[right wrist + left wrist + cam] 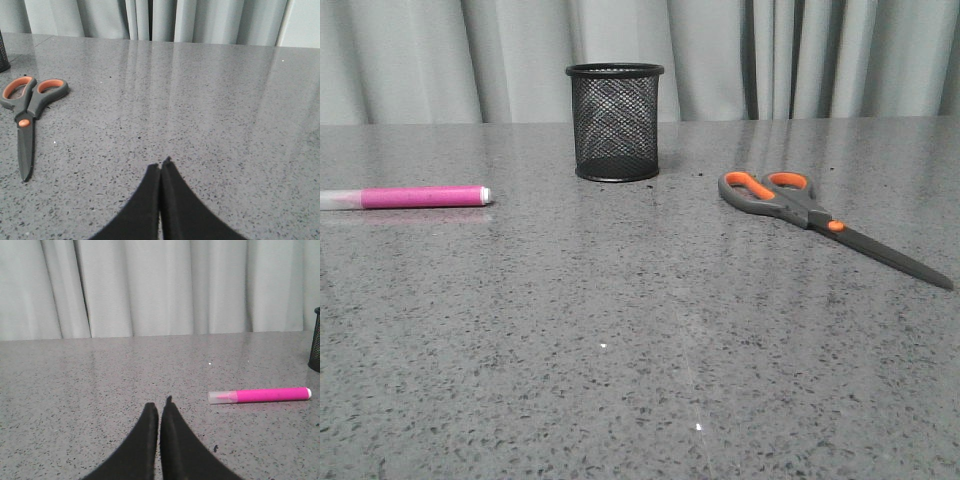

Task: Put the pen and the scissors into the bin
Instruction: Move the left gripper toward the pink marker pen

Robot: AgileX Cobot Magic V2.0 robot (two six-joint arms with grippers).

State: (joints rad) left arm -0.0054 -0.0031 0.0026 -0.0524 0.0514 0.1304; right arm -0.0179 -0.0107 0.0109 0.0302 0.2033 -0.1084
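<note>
Backdrop: pale grey pleated curtain [840, 60] behind a grey speckled stone surface [620, 380].
Bin: black wire-mesh pencil cup [615, 122], upright, far centre of the surface.
Pen: magenta-pink marker pen [415, 197] lying flat, left of the bin, white tip toward it; apart from it.
Scissors: grey handles lined orange [820, 218], blades shut, flat on the surface right of the bin, tips pointing away from it.
Left claw [159, 410]: fingers pressed together, empty; pen near.
Right claw [160, 167]: fingers pressed together, empty; scissors well apart.
</note>
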